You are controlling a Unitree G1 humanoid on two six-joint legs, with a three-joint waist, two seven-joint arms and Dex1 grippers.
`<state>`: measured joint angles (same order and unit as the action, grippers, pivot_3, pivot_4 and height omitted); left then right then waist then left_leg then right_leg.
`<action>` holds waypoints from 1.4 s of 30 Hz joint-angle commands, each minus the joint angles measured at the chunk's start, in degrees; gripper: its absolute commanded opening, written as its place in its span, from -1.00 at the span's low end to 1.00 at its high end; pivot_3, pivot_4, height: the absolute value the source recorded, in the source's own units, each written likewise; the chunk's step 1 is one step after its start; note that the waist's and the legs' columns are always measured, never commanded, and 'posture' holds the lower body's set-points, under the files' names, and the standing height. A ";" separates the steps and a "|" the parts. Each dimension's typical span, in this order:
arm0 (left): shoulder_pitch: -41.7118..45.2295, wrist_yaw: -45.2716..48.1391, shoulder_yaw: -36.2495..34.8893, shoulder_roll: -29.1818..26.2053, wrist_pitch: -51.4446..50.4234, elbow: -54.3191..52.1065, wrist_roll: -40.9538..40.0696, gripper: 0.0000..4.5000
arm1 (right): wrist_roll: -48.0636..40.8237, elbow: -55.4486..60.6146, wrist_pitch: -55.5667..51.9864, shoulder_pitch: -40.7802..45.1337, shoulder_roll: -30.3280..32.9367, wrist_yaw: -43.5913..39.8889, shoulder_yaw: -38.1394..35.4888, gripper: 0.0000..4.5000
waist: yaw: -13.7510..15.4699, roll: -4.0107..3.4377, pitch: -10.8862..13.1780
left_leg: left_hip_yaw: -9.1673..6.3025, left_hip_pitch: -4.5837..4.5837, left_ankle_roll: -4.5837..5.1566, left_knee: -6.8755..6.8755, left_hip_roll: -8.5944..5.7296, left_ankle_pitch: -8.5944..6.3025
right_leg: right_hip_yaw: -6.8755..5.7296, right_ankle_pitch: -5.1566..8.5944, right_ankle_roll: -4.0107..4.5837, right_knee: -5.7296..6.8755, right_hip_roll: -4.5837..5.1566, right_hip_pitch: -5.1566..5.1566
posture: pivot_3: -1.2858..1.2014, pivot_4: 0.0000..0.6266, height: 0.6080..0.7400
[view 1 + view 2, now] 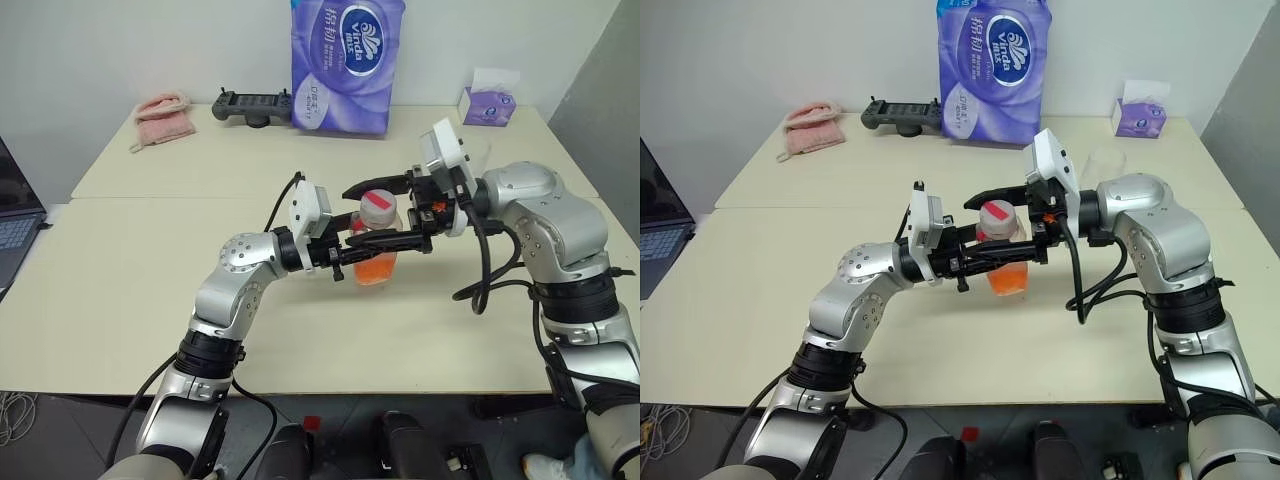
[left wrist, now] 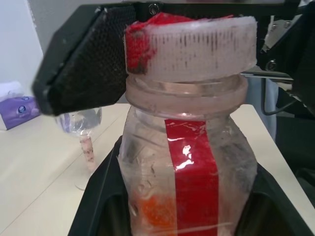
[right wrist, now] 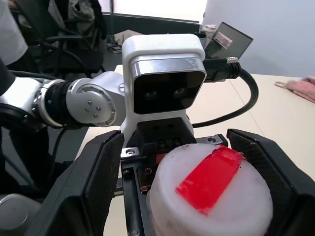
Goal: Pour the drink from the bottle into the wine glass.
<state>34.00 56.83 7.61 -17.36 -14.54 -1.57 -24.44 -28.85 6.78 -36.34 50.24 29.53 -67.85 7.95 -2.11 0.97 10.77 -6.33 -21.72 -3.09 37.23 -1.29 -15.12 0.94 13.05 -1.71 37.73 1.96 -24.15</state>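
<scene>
I hold the bottle (image 1: 377, 245) mid-air above the table (image 1: 150, 290), left gripper (image 1: 372, 240) pinching its body, right gripper (image 1: 380, 210) spread either side of the cap (image 1: 377, 205) w/o clamping; judged light, thin-walled, slick plastic, so grip low, twist at cap.

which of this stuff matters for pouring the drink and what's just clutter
For the job:
- bottle, cap still on, held by the left end effector
- drink low in the bottle
- wine glass, far right of the table
- right end effector, fingers astride the cap

Lying about:
- tissue roll pack
- tissue box
- pink cloth
- black controller
- laptop
</scene>
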 commanded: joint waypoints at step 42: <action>1.20 -2.70 -1.86 0.26 0.74 -0.59 -0.63 -0.24 | -2.11 2.12 -5.20 2.48 3.82 6.94 -3.38 -0.21 | 0.22 0.00 0.00 | 0.02 0.00 0.01 0.00 -0.01 0.00 | 0.00 0.00 0.00 0.00 -0.01 0.00 | 0.03 -0.52 1.00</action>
<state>34.07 54.24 6.66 -17.40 -14.67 -0.14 -24.34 -30.41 7.10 -41.82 50.99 33.23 -61.69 5.74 -1.89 0.97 10.77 -6.32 -21.73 -3.08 37.22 -1.29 -15.12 0.93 13.05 -1.71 37.73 1.95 -24.15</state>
